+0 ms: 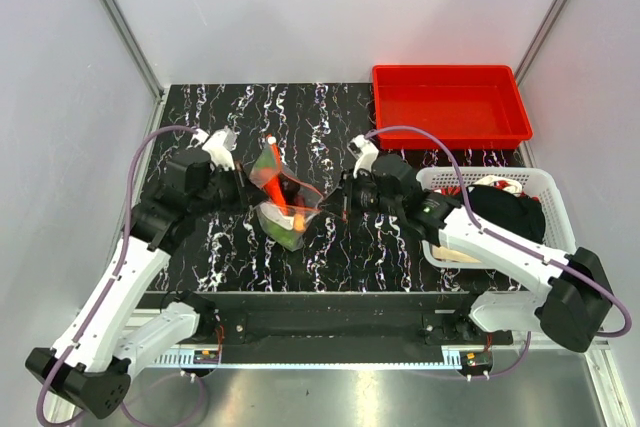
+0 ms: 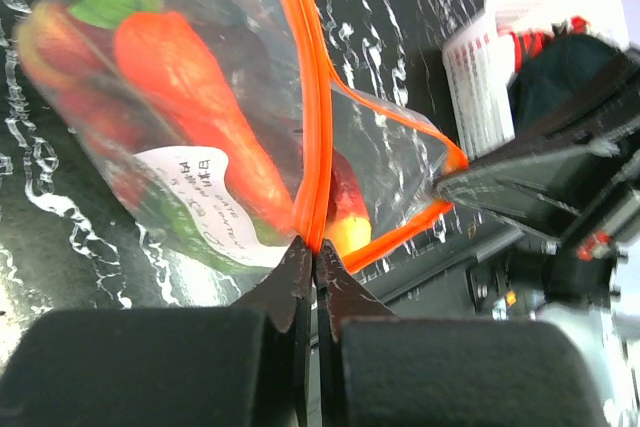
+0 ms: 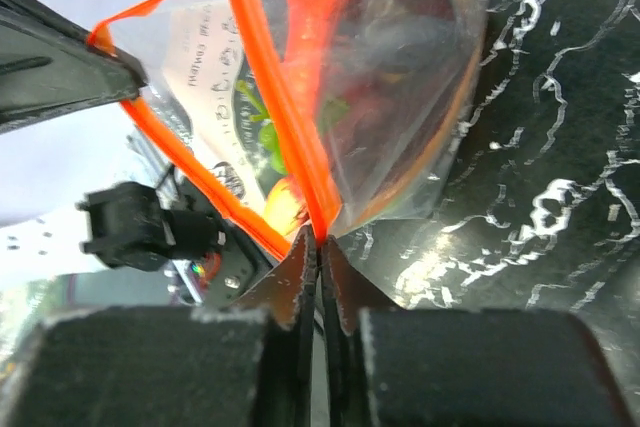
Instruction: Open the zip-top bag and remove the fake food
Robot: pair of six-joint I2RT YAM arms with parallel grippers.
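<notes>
Left gripper (image 2: 308, 247): clamped on one lip of the zip strip (image 2: 312, 97), arm reaching in from the left.
Right gripper (image 3: 318, 237): clamped on the opposite lip, arm in from the right.
Zip-top bag (image 1: 287, 209): between them over the table (image 1: 330, 117), mouth gaping.
Fake food (image 3: 390, 57): inside; only the carrot (image 2: 190, 87) is clear, the rest blurred.

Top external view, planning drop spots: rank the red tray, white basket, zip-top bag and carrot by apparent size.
1. red tray and white basket, too alike to rank; the right arm covers part of the basket.
2. zip-top bag.
3. carrot, seen inside the bag.
</notes>
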